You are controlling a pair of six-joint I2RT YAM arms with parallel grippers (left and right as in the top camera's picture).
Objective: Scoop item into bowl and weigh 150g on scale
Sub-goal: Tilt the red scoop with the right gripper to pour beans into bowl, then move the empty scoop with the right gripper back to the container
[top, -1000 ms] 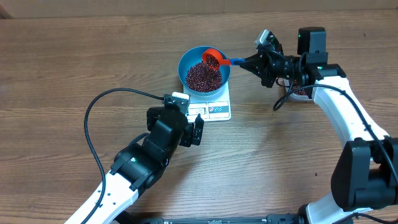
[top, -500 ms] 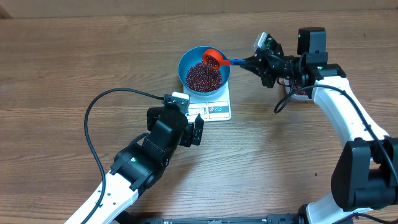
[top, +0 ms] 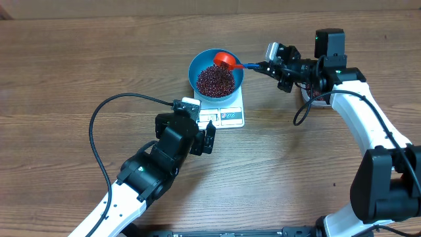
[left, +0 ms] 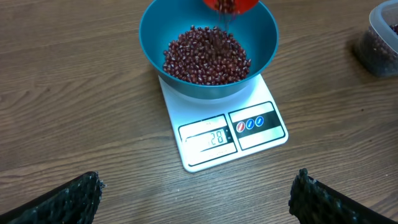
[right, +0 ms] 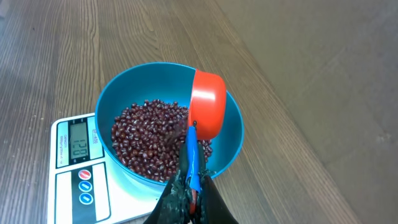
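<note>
The blue bowl (top: 193,69) stands on the white scale (top: 228,117) and holds a heap of dark red beans (top: 214,80). My right gripper (right: 194,193) is shut on the blue handle of a red scoop (right: 207,102). The scoop is tipped on its side over the bowl's far right rim. In the left wrist view, beans (left: 205,56) are dropping from the scoop (left: 230,5) onto the heap. My left gripper (left: 199,199) hangs open and empty just in front of the scale (left: 249,140), whose display is lit.
A clear plastic tub (left: 382,40) with more beans stands to the right of the scale, mostly hidden under my right arm in the overhead view. A black cable (top: 99,131) loops over the table left of my left arm.
The right wrist has rolled, turning the scoop from cup-up with beans in it onto its side, so its beans spill into the bowl. The left arm has not moved.
</note>
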